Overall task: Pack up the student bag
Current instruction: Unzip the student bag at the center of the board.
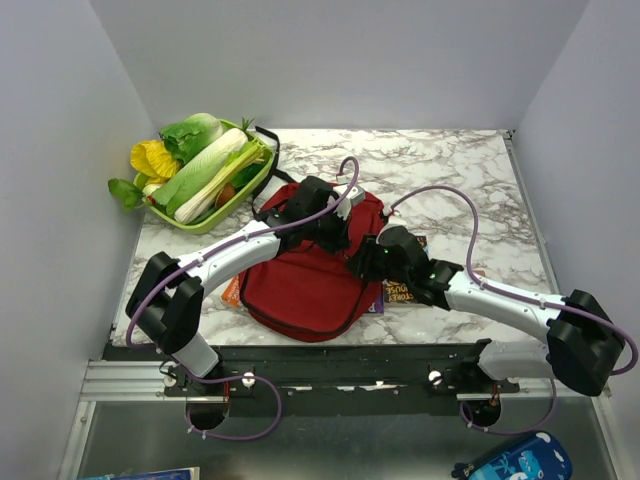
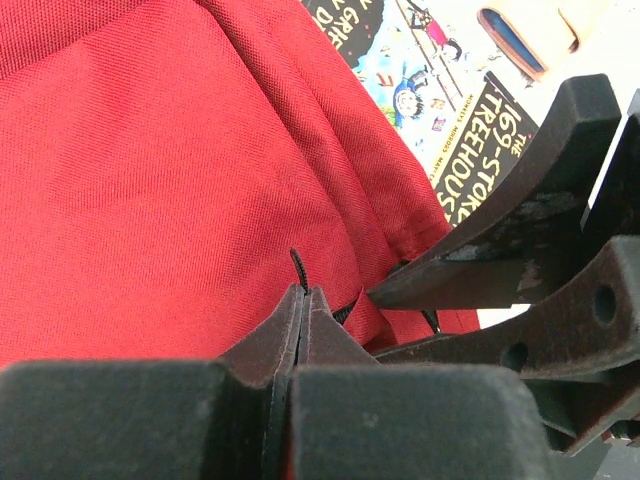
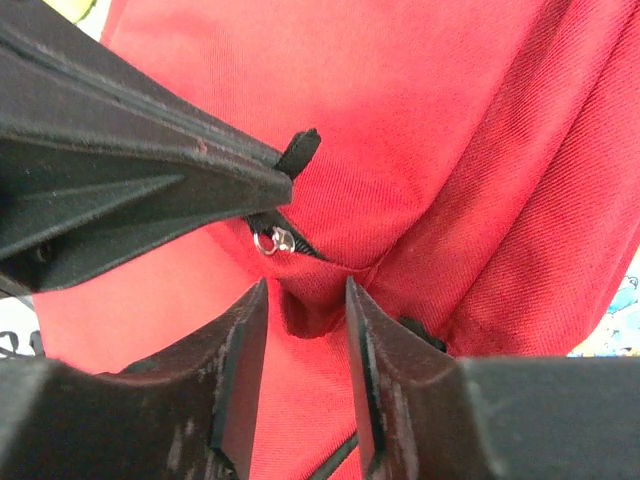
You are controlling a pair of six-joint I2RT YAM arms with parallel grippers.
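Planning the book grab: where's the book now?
Top view: the book lies on the table, at the bag's right edge, partly under the right gripper.

Both arms are built alike. The left arm and right arm have smooth white link shells set between bulky matte-black joint housings with rounded corners. A thin purple cable runs along each arm, and another purple loop hangs below each base. The left gripper and right gripper have black, wedge-shaped fingers that taper to blunt tips. Their flat faces are scuffed grey and dusty. Small round holes pierce the fingers' sides.
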